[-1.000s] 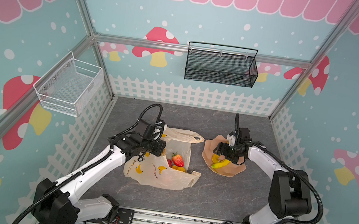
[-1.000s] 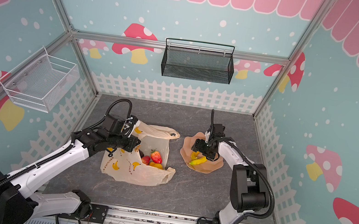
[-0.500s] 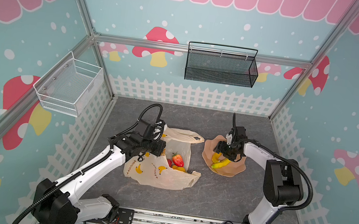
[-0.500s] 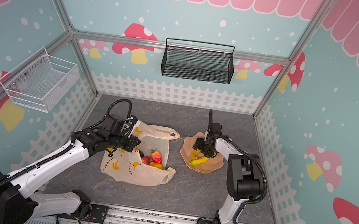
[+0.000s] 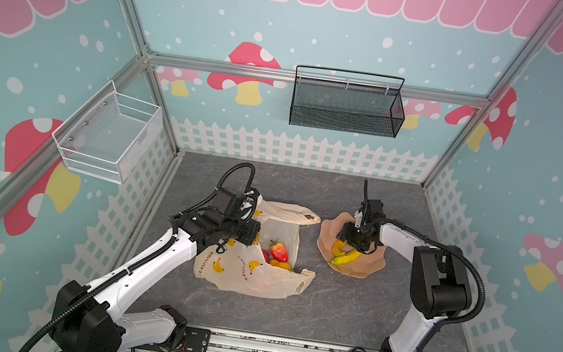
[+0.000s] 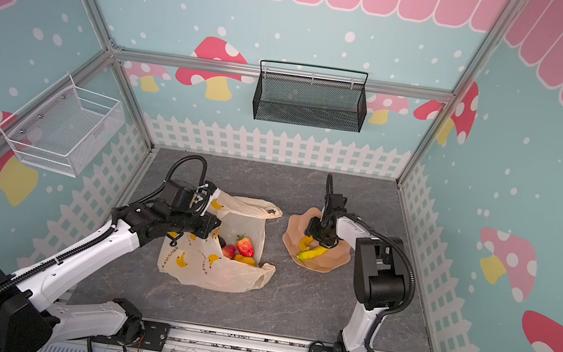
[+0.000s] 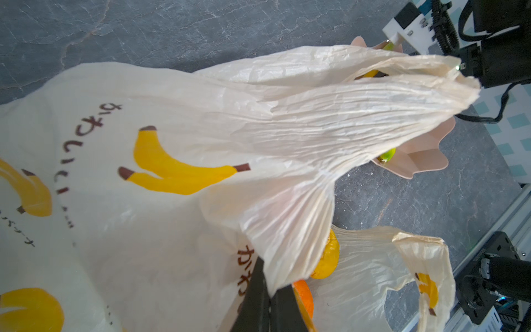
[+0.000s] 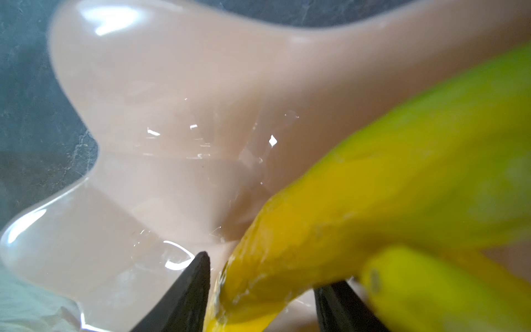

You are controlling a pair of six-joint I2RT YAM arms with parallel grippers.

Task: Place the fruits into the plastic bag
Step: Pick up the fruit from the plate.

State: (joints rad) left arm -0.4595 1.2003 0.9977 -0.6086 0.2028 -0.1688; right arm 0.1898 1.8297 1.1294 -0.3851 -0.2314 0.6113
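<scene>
Bananas [image 5: 345, 257], two, lie on the one pink wavy-edged plate [image 5: 366, 267], right of centre in both top views. One strawberry, one round red fruit and one orange tangerine [image 6: 245, 259] lie inside the single plastic bag [image 5: 257, 275]. The bag rests at the centre of the frame on the grey surface [image 5: 327, 312], its mouth standing open toward the plate.

Left hand [image 7: 270, 290]: fingers pressed together, pinching the bag's thin film at the left edge of the mouth. Left arm enters from the lower left of the frame, with the forearm slanting up to the right and the wrist over the bag's left side.

Right hand [image 8: 267, 270]: fingers [image 8: 186, 296] part-way apart, one on either side of a banana. A thin gap shows beside one finger, so a firm grip cannot be told. Right arm rises from the lower right, folds at the elbow and reaches left, with the hand tipped down into the plate.
</scene>
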